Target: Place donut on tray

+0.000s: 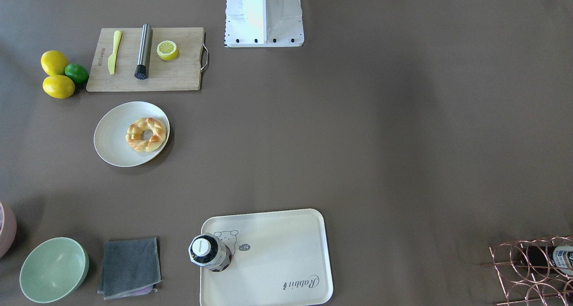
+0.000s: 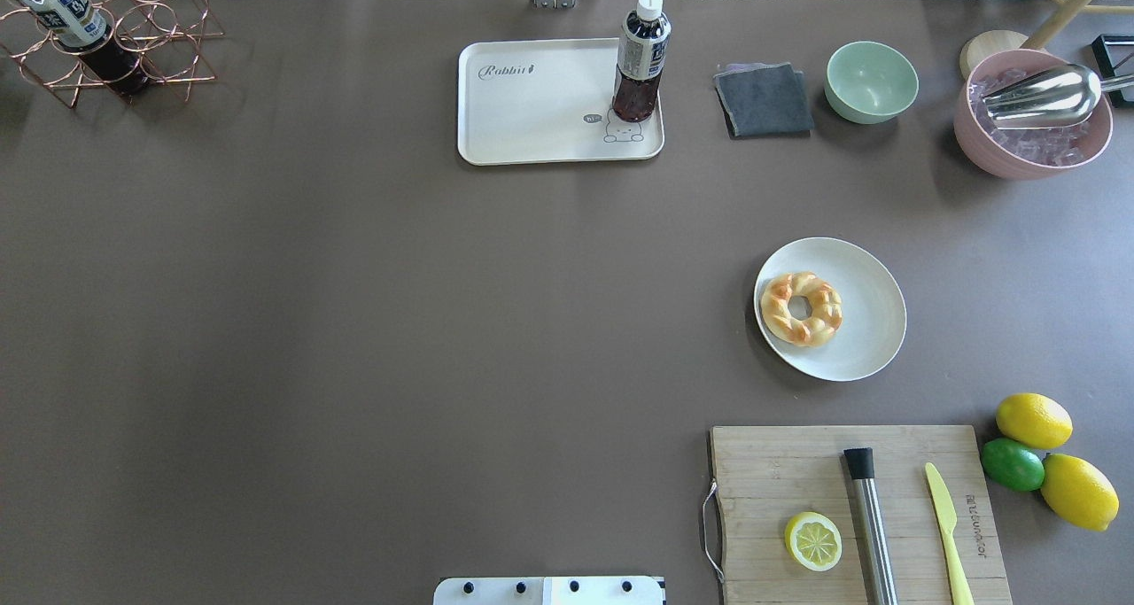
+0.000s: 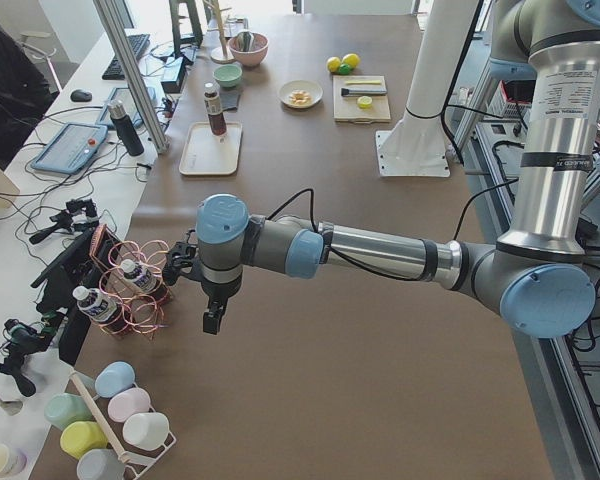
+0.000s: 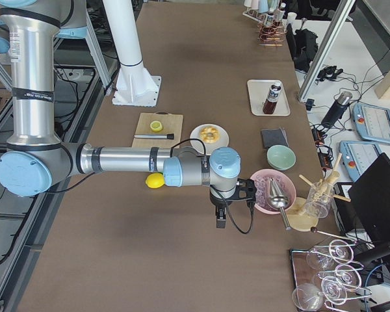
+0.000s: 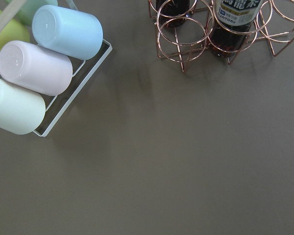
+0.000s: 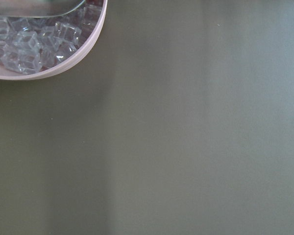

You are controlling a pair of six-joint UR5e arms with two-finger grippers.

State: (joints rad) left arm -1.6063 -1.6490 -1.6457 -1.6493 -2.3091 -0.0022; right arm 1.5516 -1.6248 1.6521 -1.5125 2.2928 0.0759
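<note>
The braided golden donut (image 1: 146, 134) lies on a round white plate (image 1: 112, 140); it also shows in the overhead view (image 2: 801, 308). The cream tray (image 1: 277, 252) with "Rabbit" script lies at the table's far side (image 2: 532, 109). A dark bottle (image 2: 640, 56) stands upright on one corner of the tray. My left gripper (image 3: 212, 320) hangs by the copper wine rack, far from both, and I cannot tell if it is open. My right gripper (image 4: 220, 221) hangs beside the pink ice bowl (image 4: 271, 192), and I cannot tell its state either.
A wooden cutting board (image 2: 771, 481) holds a lemon half (image 2: 813, 540), a steel muddler and a yellow knife. Lemons and a lime (image 2: 1013, 463) lie beside it. A grey cloth (image 2: 764, 100) and a green bowl (image 2: 872, 81) sit near the tray. A copper rack (image 2: 106, 38) holds bottles.
</note>
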